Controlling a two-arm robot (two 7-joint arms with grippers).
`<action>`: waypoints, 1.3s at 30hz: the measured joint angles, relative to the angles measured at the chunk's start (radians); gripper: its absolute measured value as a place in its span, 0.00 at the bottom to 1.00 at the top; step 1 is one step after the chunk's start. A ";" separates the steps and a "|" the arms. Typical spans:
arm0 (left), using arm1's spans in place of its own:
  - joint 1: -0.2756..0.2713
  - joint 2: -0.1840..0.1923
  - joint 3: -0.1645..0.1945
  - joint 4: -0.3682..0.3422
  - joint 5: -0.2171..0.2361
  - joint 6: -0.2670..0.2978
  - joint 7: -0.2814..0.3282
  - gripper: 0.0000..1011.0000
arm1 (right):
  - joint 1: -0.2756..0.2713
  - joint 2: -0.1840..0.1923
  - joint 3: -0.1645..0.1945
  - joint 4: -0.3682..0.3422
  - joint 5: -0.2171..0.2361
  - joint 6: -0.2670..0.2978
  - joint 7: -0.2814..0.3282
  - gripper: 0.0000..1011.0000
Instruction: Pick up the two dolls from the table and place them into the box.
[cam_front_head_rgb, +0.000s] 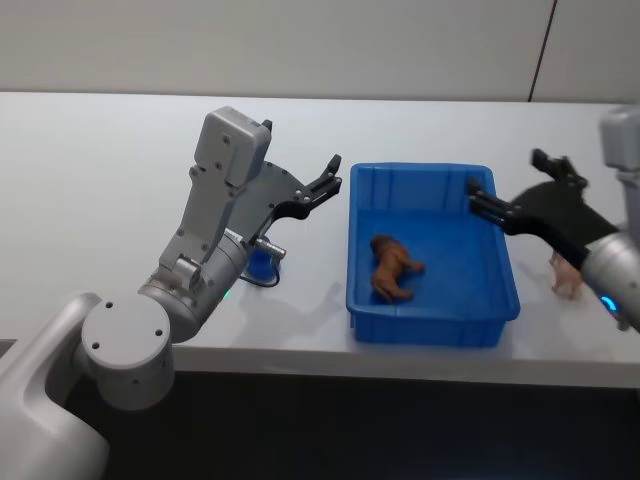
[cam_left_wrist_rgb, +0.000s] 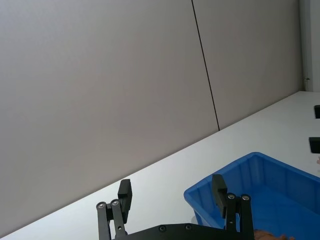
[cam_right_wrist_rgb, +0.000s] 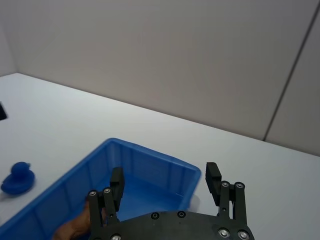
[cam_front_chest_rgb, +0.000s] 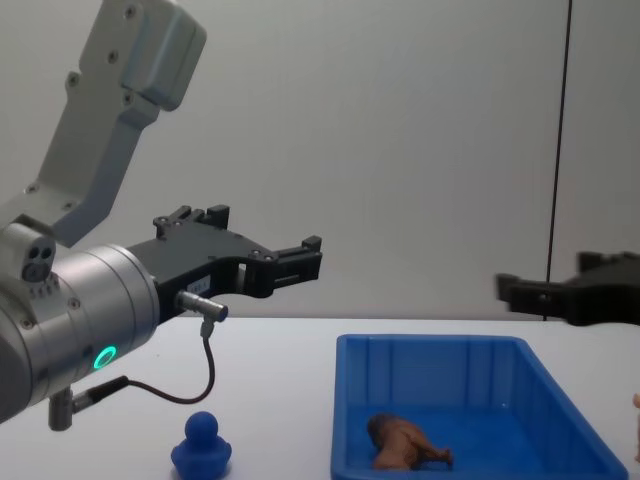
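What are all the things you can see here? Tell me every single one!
brown doll: one, dark brown, lying inside the box
pale doll: one, pinkish-beige, on the table right of the box, partly behind the right arm
box: one, blue, on the table
toy duck: one, blue, on the table left of the box
table: one, white
left gripper: one, black, open, raised left of the box
right gripper: one, black, open, by the box's far right corner
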 joint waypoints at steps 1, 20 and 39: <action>0.000 0.000 0.000 0.000 0.000 0.000 0.000 0.99 | -0.005 0.004 0.004 -0.002 0.004 -0.001 -0.007 0.99; 0.000 0.000 0.000 0.000 0.000 0.000 0.000 0.99 | -0.118 0.090 0.076 0.005 0.068 0.038 -0.139 0.99; 0.000 0.000 0.000 0.000 0.000 0.000 0.000 0.99 | -0.117 0.068 0.064 0.096 0.059 0.052 -0.145 0.99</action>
